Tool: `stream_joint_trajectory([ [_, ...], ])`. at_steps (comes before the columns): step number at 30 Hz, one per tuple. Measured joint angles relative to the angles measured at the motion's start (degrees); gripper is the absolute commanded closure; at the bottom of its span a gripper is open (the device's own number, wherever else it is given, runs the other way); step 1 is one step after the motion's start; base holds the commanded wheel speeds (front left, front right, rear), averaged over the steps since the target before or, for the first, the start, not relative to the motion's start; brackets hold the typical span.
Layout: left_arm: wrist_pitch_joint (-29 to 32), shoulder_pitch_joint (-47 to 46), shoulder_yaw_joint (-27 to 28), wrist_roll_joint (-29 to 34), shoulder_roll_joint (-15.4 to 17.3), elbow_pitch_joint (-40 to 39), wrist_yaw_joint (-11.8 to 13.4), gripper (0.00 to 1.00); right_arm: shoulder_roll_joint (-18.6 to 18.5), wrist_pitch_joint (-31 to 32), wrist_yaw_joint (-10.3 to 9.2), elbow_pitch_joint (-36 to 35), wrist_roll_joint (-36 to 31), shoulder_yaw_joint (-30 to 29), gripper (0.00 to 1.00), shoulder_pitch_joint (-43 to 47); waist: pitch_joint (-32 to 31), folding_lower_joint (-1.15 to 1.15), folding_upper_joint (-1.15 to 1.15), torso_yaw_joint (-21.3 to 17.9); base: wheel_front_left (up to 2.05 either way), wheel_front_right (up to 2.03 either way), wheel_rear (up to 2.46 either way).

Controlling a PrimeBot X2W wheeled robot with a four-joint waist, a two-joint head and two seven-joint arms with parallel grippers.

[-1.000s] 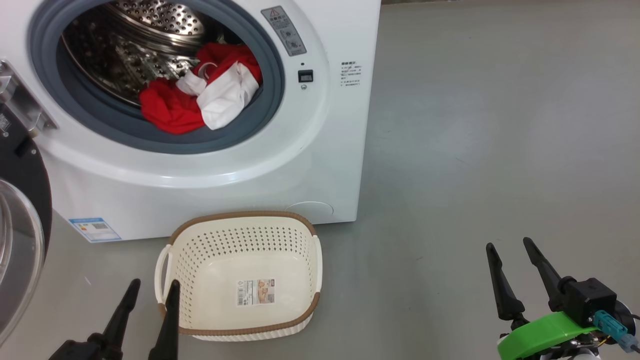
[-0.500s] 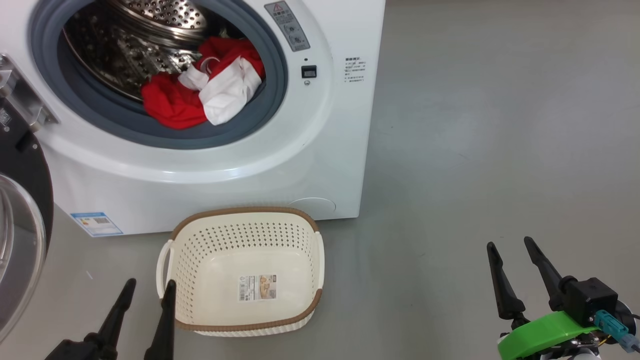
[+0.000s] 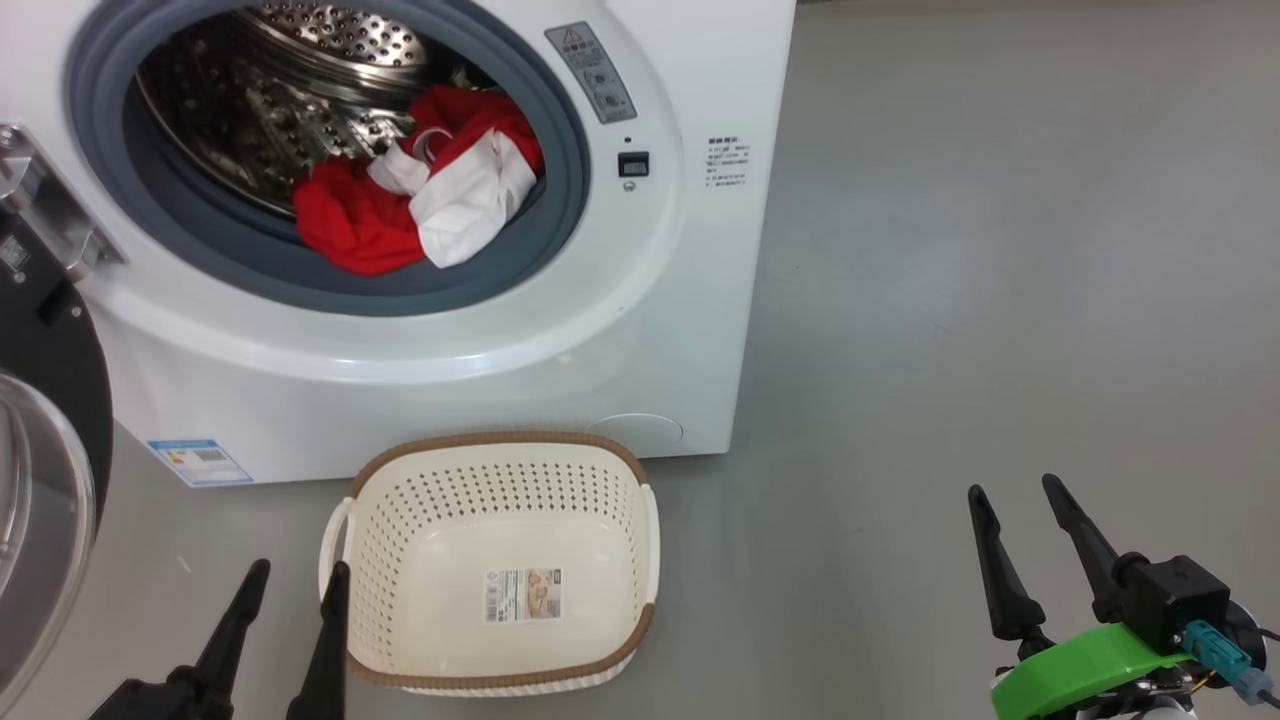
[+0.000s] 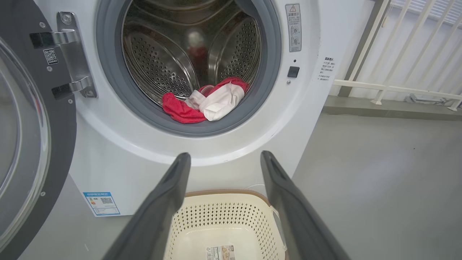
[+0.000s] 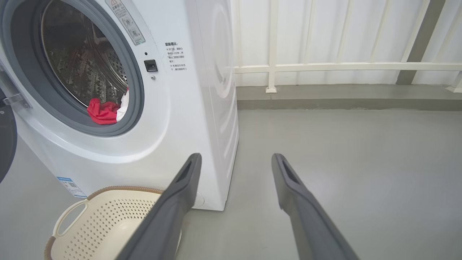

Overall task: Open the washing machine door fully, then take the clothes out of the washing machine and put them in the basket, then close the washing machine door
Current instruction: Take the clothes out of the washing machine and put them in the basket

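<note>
At the far left, the large round washing machine door (image 3: 45,400), glossy black at the rim with a bulging clear glass window, stands swung wide open. It hangs from a bright metal hinge bracket (image 3: 50,215) on the machine's front.

Low in the head view, the left claw (image 3: 300,570) points its two long dark fingers up, apart and holding nothing. Its inner finger lies just beside the basket's left handle; whether they touch cannot be told. In the left wrist view the fingers frame the basket's far rim below the drum opening.

The big white front-loading washing machine (image 3: 420,380) has its grey rubber gasket and perforated steel drum exposed. A small blue label (image 3: 198,460) sits at the lower left corner of its front. The bright red and white fabric clothes (image 3: 420,205) lie bunched inside, at the drum's lower right, draped partly over the gasket lip.

On the grey floor (image 3: 950,300), just in front of the machine, stands the small cream-white perforated plastic basket (image 3: 500,442) with a brown woven-look rim. A paper label shows on its bottom, and no clothes lie in it.

Well apart to the right, the right claw (image 3: 1012,488) hovers over bare floor, its fingers spread and holding nothing, with a green band (image 3: 1080,665) at its wrist. The right wrist view has a white railing (image 5: 325,66) beyond the machine.
</note>
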Motion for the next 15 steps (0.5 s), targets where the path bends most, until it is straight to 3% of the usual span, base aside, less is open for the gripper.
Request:
stream_joint_trajectory([
  [15, 0.0, -0.5, 0.0, -0.1, 0.2, 0.3, 0.0, 0.00, 0.1, 0.0, 0.00, 0.0, 0.0, 0.8, 0.00, -0.1, 0.9, 0.00, 0.00, 0.1, 1.19, -1.33, 0.15],
])
